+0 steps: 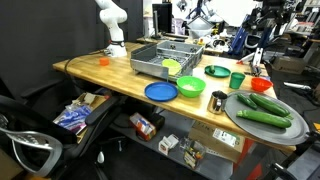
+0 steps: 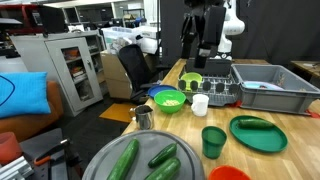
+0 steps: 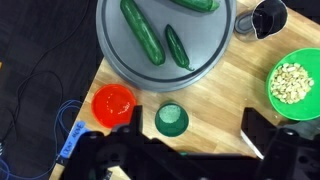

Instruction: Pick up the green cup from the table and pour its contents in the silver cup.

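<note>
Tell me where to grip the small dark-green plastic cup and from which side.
Grip the small dark-green plastic cup across its round upper wall, coming straight down from above: it stands upright, mouth open, and the open gripper hangs over it in the wrist view. Mind the round red bowl close beside it.

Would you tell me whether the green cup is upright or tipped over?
Upright: the green cup stands on its base on the table in an exterior view, and the wrist view looks straight into its round mouth.
</note>
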Controlling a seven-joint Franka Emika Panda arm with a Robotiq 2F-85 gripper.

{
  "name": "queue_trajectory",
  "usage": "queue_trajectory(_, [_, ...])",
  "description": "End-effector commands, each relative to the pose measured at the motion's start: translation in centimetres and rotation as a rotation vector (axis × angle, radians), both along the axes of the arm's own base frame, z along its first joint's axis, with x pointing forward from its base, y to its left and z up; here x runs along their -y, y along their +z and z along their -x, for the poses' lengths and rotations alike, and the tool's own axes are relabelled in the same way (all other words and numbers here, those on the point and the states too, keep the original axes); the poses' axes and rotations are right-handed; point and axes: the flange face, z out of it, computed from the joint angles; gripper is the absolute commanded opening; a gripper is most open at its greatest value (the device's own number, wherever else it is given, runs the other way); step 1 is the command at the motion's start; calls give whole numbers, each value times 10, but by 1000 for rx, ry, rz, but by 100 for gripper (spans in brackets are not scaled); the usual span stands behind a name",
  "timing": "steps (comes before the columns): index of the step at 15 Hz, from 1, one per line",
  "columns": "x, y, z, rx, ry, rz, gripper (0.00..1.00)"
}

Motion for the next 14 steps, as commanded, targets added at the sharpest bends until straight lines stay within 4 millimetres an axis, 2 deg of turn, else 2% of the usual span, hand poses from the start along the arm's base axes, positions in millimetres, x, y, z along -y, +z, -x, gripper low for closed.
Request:
queue_trajectory(1, [0,-1,0,-3,0,0,100])
queue_trajectory(7, [-2,4,0,10,0,-5,100])
queue_trajectory(11, [6,-10,-4,35,-32,-69,100])
queue_trajectory(14, [17,-28,-7,96,-48,-159,100])
